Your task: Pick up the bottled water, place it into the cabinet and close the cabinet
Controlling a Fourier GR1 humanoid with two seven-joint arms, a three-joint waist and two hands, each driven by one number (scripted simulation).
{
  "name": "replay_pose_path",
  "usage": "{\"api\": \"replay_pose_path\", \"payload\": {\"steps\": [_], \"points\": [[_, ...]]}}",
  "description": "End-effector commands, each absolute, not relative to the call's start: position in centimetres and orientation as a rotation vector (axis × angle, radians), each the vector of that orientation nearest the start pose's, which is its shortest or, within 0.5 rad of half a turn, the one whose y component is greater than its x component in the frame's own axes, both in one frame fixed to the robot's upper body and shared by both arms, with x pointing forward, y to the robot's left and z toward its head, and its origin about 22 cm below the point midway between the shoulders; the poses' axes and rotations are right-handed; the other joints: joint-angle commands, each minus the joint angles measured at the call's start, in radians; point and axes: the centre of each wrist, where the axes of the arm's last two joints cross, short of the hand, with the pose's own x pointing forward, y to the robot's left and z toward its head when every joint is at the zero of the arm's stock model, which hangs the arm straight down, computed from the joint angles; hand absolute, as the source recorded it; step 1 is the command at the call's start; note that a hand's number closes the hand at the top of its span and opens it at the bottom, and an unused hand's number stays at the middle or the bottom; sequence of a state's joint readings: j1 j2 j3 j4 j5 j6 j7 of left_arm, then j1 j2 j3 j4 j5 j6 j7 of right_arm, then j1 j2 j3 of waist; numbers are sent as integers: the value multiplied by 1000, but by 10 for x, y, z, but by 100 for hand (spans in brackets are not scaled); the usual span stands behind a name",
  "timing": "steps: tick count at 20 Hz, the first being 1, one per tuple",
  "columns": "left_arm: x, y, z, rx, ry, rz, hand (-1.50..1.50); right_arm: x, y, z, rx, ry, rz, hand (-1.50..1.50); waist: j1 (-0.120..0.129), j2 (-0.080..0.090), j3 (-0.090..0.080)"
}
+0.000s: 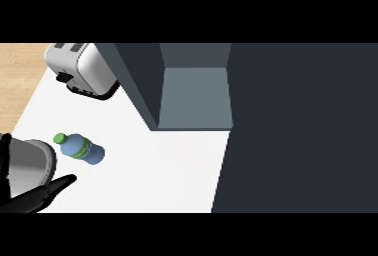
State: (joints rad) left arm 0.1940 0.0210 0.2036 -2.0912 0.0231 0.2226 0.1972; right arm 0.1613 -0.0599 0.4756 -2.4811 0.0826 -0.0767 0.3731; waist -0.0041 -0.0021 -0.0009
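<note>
Your left hand (33, 197) is cut off beside the bottle (81, 148), fingers straight, holding nothing; open counter (162, 170) lies between bottle and cabinet (193, 95).

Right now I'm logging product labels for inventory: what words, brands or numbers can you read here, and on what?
None can be read.
bottled water: green band around the body, no legible text on it.
toaster: no visible lettering.
cabinet: plain, unmarked surfaces.
</note>
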Motion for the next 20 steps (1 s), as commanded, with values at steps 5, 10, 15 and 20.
{"api": "replay_pose_path", "payload": {"steps": [5,10,15,20], "points": [[187,301,50,411,-1618,419,-150,105,-171,185,201,-2001,204,-150,-3,0,0],[186,324,12,383,-1556,421,-150,120,-168,181,193,-1994,207,-150,2,1,0],[192,328,-30,375,-1502,430,-150,120,-176,185,188,-1989,213,-150,-2,2,0],[170,339,-66,354,-1486,459,-150,107,-177,192,185,-1986,217,-150,-2,0,0]]}}
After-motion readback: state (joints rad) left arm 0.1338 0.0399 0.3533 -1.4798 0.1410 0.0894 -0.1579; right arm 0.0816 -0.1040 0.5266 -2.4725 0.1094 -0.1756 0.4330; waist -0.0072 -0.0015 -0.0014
